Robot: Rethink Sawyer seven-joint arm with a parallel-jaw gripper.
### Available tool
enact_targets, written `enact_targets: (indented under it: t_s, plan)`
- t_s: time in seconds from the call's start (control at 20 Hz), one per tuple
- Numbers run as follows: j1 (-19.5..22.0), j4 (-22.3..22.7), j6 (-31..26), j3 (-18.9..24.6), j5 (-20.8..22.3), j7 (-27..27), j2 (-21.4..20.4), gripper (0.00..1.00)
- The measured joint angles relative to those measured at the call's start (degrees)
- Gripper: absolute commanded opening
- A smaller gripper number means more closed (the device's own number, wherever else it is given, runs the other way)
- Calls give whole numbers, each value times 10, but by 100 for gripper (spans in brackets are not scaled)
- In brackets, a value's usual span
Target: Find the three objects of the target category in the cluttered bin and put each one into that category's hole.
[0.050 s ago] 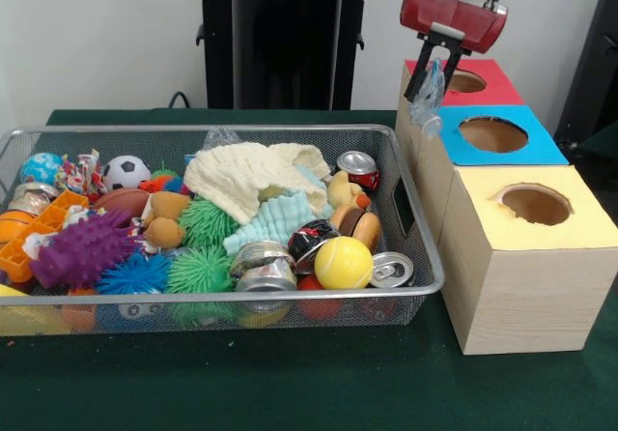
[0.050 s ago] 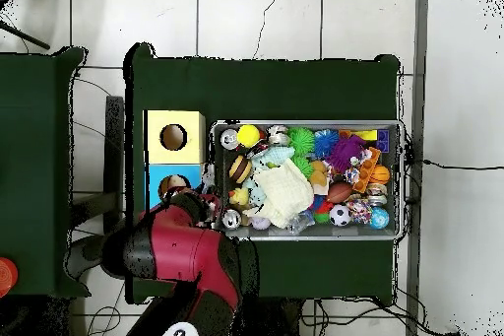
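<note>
Both views are evenly and brightly lit, seemingly from above, with no hard shadows; only a soft, dim band lies under the wire bin (image 1: pixel 406 286) along the lower part of the front frame. Small glints show on the cans (image 1: pixel 391 271) at centre right. The front view is mildly soft throughout, and the dark cloth (image 1: pixel 290 383) shows little texture.

Bin (image 1: pixel 415 257) well filled, some gaps along its edges; yellow hole (image 1: pixel 535 204) and blue hole (image 1: pixel 493 134) open; gripper (image 1: pixel 431 75) crowds red hole (image 1: pixel 465 81).
</note>
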State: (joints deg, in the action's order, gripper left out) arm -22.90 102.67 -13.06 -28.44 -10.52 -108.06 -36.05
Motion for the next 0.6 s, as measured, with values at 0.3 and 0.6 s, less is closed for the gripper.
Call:
enact_targets:
  t_s: [0.3, 0.6]
  plan:
    - [0, 0, 0, -8, -5, 0, 6, 0]
    - [0, 0, 0, -9, -7, 0, 6, 0]
